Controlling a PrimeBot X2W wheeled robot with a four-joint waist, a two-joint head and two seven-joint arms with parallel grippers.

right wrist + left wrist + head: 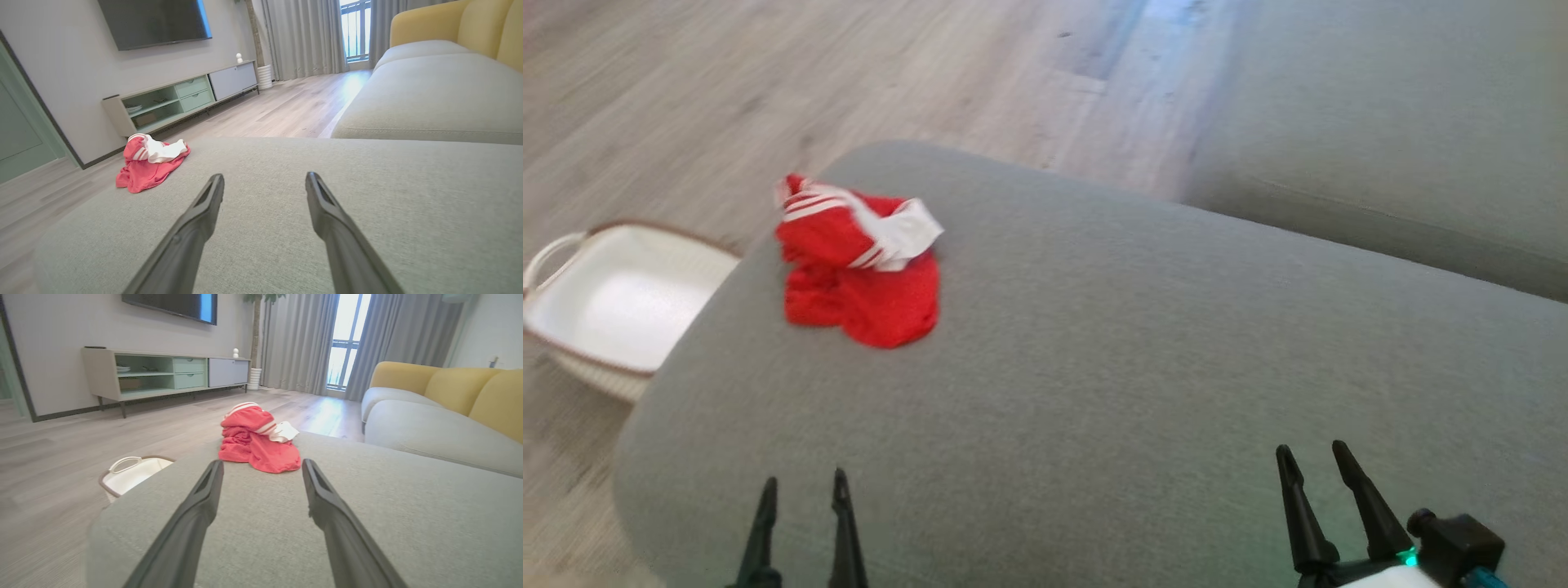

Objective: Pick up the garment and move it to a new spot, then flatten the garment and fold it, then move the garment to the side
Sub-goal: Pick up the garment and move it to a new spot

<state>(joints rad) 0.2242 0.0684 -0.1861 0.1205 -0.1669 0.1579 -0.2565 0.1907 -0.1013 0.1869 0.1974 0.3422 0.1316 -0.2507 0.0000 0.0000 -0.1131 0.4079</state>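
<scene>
A red garment (858, 269) with white stripes and a white band lies crumpled on the grey cushion (1135, 351), near its far left edge. The left wrist view has the garment (259, 443) straight ahead beyond the fingertips; the right wrist view has the garment (149, 165) off to the left. My left gripper (803, 490) is open at the lower left, well short of the garment, with nothing between its fingers. My right gripper (1313, 459) is open at the lower right above bare cushion.
A white basket (621, 298) with a brown rim stands on the wooden floor beside the cushion's left edge. A second grey seat (1405, 131) lies at the back right. A TV cabinet (163, 373) stands against the far wall.
</scene>
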